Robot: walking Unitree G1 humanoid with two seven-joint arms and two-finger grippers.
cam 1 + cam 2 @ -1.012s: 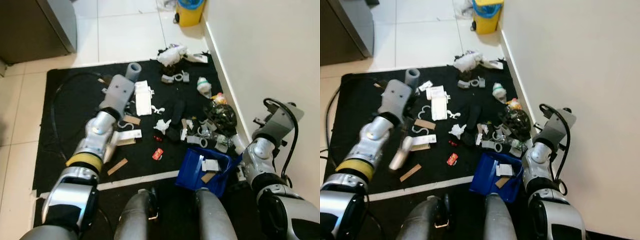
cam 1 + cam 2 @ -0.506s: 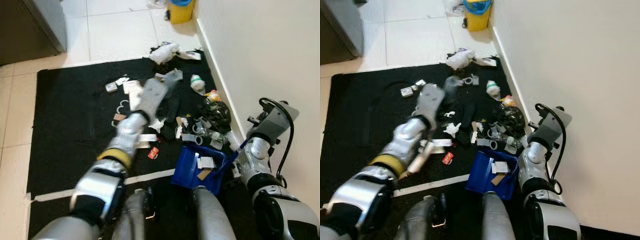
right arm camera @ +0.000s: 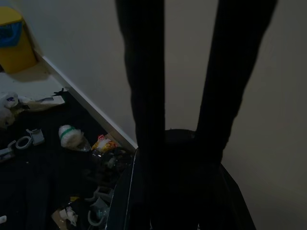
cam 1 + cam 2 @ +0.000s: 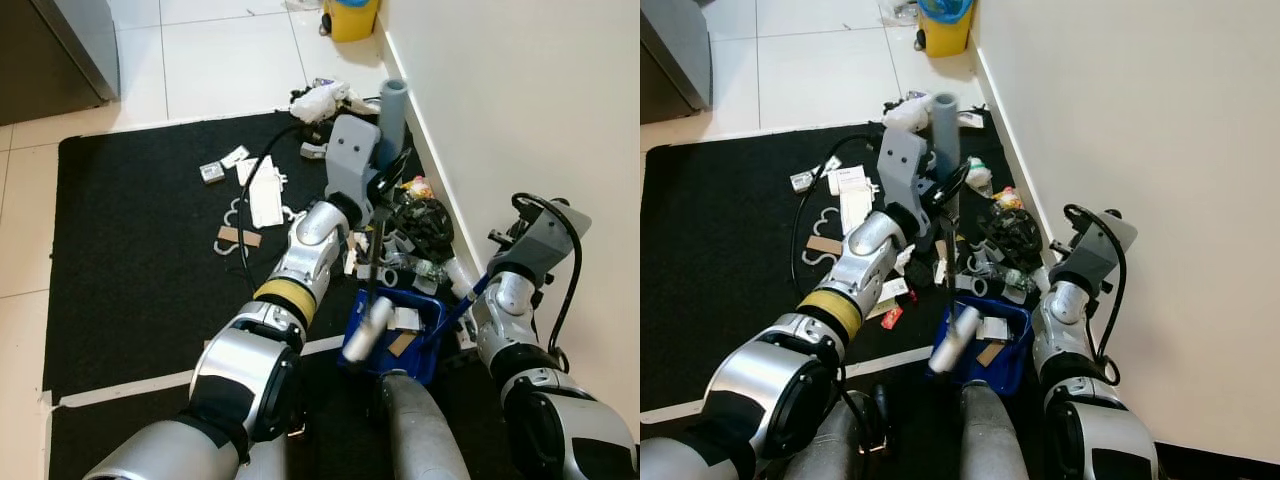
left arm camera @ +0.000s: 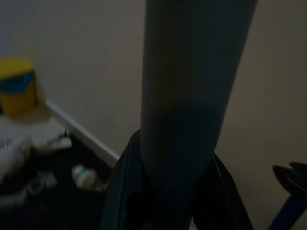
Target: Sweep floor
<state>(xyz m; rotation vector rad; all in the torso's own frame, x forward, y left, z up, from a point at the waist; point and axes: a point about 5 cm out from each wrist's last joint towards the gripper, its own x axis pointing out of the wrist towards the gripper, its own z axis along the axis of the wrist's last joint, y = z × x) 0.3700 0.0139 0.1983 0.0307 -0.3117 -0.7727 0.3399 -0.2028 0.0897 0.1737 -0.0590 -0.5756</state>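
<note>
My left gripper [image 4: 384, 176] is shut on a brush's grey handle [image 4: 393, 102], reaching across to the litter by the wall. The handle [image 5: 192, 96] stands upright between the fingers [image 5: 120, 191]. The brush's thin black rod and pale lower end [image 4: 365, 332] hang over the blue dustpan [image 4: 425, 352], which holds paper and cardboard scraps. My right gripper [image 3: 184, 72] is low beside the wall, on the pan's blue handle [image 4: 466, 298]. Litter [image 4: 422, 222] is piled past the pan: a black bag, plastic rings, a bottle.
The black mat [image 4: 130, 250] lies on white tiles with a white tape line [image 4: 120, 385] near my legs. White papers [image 4: 265, 195], cardboard strips [image 4: 238, 237] and a crumpled white bag [image 4: 320, 100] lie on it. Wall [image 4: 520, 100] close on the right; yellow bin [image 4: 350, 15] beyond; grey cabinet [image 4: 60, 50] far left.
My left arm has swung the brush rightward across the mat, from its middle to the wall-side pile above the dustpan. The camera has shifted too. The right arm stays by the wall.
</note>
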